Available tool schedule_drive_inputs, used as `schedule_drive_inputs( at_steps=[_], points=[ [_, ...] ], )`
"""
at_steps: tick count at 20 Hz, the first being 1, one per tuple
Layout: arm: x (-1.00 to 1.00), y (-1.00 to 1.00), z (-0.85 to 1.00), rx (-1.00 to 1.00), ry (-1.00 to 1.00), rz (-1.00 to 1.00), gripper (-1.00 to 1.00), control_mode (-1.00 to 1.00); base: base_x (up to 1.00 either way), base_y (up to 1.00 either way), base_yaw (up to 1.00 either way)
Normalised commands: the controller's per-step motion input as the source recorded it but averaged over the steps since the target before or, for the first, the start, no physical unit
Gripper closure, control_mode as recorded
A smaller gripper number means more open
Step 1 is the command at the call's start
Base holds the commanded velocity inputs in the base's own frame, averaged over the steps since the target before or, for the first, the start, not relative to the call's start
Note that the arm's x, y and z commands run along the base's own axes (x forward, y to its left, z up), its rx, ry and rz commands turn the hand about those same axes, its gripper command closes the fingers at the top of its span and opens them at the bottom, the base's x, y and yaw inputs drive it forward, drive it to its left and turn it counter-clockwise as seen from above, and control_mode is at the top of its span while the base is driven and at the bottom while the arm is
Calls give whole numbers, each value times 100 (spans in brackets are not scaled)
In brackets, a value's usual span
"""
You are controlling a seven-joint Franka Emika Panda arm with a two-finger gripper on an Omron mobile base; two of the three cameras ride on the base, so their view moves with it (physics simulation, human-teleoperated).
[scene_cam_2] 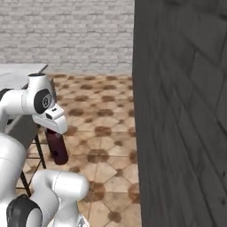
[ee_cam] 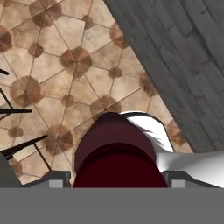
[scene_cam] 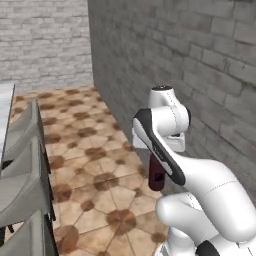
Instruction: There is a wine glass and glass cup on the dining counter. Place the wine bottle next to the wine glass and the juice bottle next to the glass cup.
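Pincer [ee_cam: 114,183] grips juice bottle [scene_cam: 156,177] between brick wall [scene_cam_2: 186,111] and stools [scene_cam: 25,170].

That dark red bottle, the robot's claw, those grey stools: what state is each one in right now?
juice bottle: upright, capped, lifted above the tiled floor, held.
gripper: shut on the juice bottle.
stools: standing upright in a row, untouched.

Home kitchen, tiled floor [scene_cam: 90,150], brick walls [scene_cam: 45,40]
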Motion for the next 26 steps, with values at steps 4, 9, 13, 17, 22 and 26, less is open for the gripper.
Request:
schedule_drive_inputs(
  at_steps=[4,9,13,17,22,26],
  points=[
    [0,0,0,0,0,0,100,100,83,-5,35],
    [0,0,0,0,0,0,100,100,82,-4,36],
    [0,0,0,0,0,0,100,100,81,-2,38],
    [0,0,0,0,0,0,100,100,79,-1,40],
    [0,0,0,0,0,0,100,100,66,0,56],
    [0,0,0,0,0,0,100,100,47,0,73]
  ],
)
